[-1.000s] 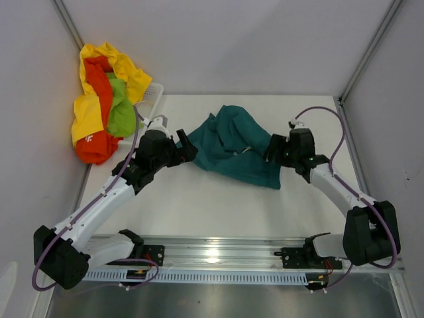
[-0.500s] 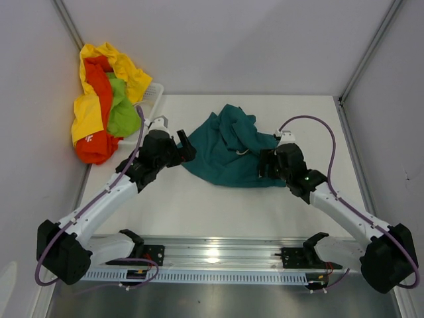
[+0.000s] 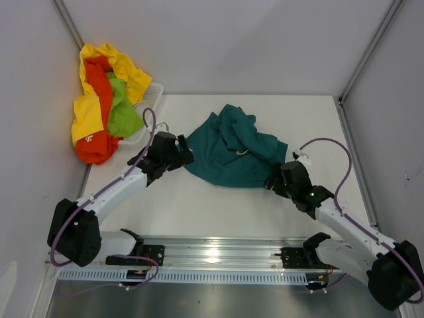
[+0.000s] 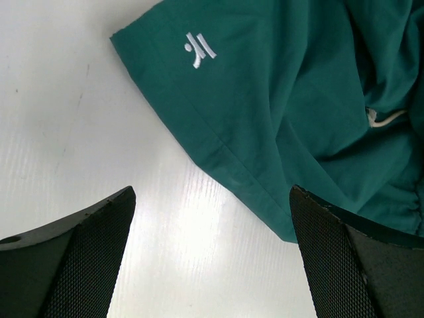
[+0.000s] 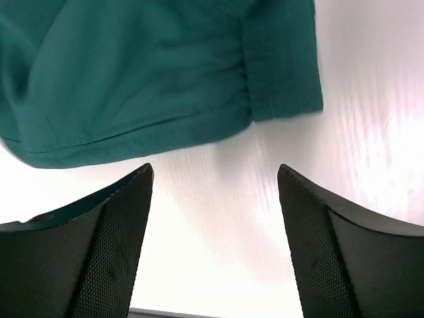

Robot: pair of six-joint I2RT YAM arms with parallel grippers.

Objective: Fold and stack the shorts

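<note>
Top external view shows the teal shorts (image 3: 232, 149) lying crumpled in the middle of the surface (image 3: 218, 205), not yet spread flat. A pile of yellow, orange-red and lime green shorts (image 3: 106, 109) hangs over the white basket (image 3: 155, 93) at the far left corner. The left fingers (image 3: 180, 154) sit at the garment's left edge and the right fingers (image 3: 273, 180) at its near right corner; both pairs are spread, with nothing between them.

The likely trouble is a poor grab. The right wrist view has bare surface between the spread fingers and the hem corner (image 5: 285, 73) beyond the tips, so closing here would probably catch nothing. The cloth is also bunched in layers. A pinch may take only the top layer, or drag a wrinkle into the fold and leave it lopsided. The loose drawstring (image 4: 384, 118) could snag.

Only the left wrist view picks up the small white logo (image 4: 199, 50) near the hem. Only the overhead view gives the whole outline and the waiting pile.
</note>
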